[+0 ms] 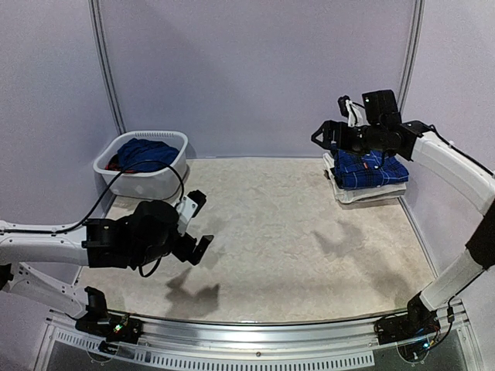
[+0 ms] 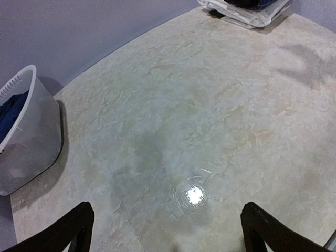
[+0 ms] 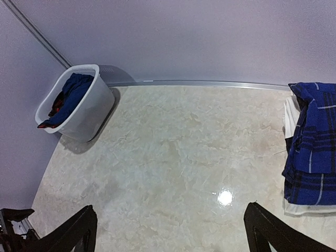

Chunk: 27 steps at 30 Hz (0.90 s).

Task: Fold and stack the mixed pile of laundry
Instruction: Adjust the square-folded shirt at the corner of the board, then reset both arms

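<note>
From the top camera: picking out the left gripper low over the near-left part of the table, jaws spread wide, grasping nothing. Across to the far right: catching the right gripper raised beside the left edge of the folded stack, released too, nothing in its grip. Next to it, noting the navy plaid shirt lying folded on top of the white trousers, tucked into the far-right corner by the wall. Far left: finding the basket with the blue piece heaped inside and a bit of red peeking out at the left rim.

Over to the left wrist: looking down between two dark fingers set far apart, with only bare marbled tabletop and a glint of light between them. Left edge: seeing the basket with a sliver of the blue piece. Top edge: glimpsing white cloth from the folded stack, well apart from this gripper.

Now the right wrist: again two fingers held wide, clutching nothing. Right edge: spotting the navy plaid shirt draped over the white trousers. Far left, against the wall: finding the basket, with the blue piece and the bit of red spilling over its rim.
</note>
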Each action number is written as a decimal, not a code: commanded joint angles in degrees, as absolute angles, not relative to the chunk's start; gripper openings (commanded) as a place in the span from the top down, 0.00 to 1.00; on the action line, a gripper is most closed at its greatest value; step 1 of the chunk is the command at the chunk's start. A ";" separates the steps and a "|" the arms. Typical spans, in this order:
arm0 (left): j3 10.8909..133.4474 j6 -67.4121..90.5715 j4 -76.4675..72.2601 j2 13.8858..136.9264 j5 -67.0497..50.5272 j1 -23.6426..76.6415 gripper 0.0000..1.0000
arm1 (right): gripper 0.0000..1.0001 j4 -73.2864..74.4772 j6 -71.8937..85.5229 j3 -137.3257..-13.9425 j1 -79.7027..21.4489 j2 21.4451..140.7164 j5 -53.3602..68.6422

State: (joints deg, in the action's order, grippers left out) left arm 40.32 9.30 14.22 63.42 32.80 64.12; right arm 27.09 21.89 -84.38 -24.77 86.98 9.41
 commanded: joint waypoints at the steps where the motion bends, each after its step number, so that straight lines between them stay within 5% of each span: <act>1: 38.76 10.35 14.27 61.87 34.06 64.34 0.00 | 0.01 24.26 23.99 -78.22 -26.20 79.90 4.85; 9: 38.93 11.41 17.17 57.32 35.68 64.34 0.00 | 0.01 14.16 25.90 -62.76 -26.36 68.39 18.38; 27: 32.15 15.07 24.73 38.21 44.90 64.25 0.00 | 0.01 13.84 27.88 -43.82 -26.37 49.45 12.82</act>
State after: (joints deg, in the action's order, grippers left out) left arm 33.26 13.98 23.05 41.34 43.05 64.12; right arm 13.54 27.62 -44.16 -26.20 51.99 14.24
